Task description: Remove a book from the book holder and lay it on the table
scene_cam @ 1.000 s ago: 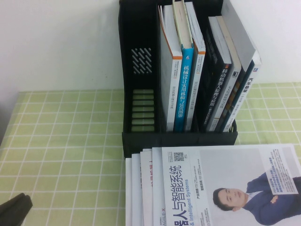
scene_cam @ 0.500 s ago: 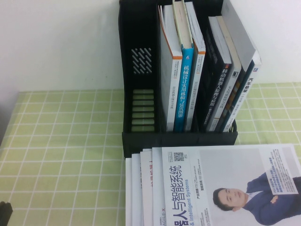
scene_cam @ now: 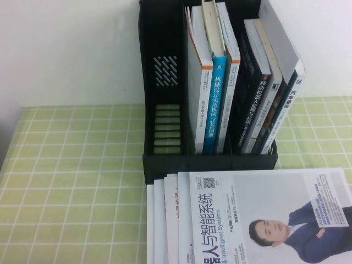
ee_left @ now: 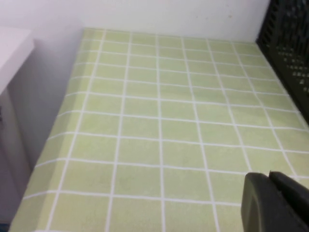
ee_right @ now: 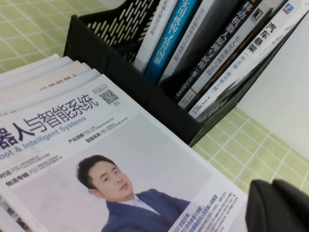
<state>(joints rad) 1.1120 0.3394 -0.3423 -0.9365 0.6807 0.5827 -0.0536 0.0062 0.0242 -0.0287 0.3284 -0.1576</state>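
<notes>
The book (scene_cam: pixel 264 220), white-covered with a QR code, a blue title and a man in a dark blue suit, lies flat on the table (scene_cam: pixel 71 176) in front of the black book holder (scene_cam: pixel 209 162). It tops a fanned stack. It also shows in the right wrist view (ee_right: pixel 111 159), with the holder (ee_right: pixel 120 72) behind it. My right gripper (ee_right: pixel 271 186) is shut and empty, over the book's corner near the green cloth (ee_right: pixel 241 145). My left gripper (ee_left: pixel 268 176) is shut and empty, low over the bare cloth (ee_left: pixel 159 125). Neither gripper shows in the high view.
Several books stand in the holder's middle and right compartments, among them a bright-blue-spined one (scene_cam: pixel 214 104). The left compartment (scene_cam: pixel 166 126) holds none. Other white books (scene_cam: pixel 159 220) lie under the top one. A white wall stands behind, and the table's left edge (ee_left: pixel 46 145) drops beside a white cabinet (ee_left: pixel 14 48).
The dark shape of my left arm at the high view's lower left corner has slid out of the picture. The books and the holder have not moved.
</notes>
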